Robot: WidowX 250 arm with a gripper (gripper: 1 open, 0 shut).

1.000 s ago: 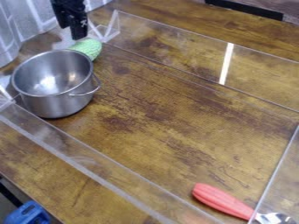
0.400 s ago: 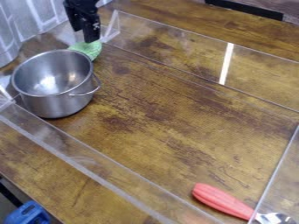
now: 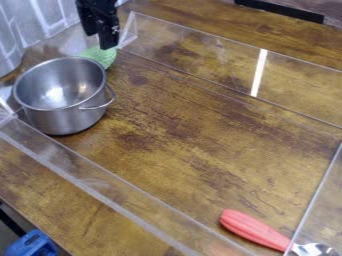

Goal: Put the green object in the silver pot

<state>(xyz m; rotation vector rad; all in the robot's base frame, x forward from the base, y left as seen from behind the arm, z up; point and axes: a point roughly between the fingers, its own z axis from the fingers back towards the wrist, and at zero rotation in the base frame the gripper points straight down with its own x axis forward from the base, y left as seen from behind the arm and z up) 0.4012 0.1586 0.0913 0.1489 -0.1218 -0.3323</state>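
The green object (image 3: 96, 58) is a small light-green lump on the wooden table at the far left, just behind the silver pot (image 3: 59, 94). The pot is round and shiny, stands upright and is empty. My black gripper (image 3: 100, 42) hangs straight over the green object, with its fingertips at the lump's top edge. The jaws look slightly apart, and nothing is lifted.
A clear plastic-walled tray (image 3: 160, 215) rings the wooden work surface. An elongated red-orange object (image 3: 254, 230) lies at the front right near the tray wall. A bright light reflection (image 3: 259, 72) streaks the far right of the table.
My gripper has moved right and slightly down, from beside the pot's back rim to directly over the green object. The green object and pot have not moved.
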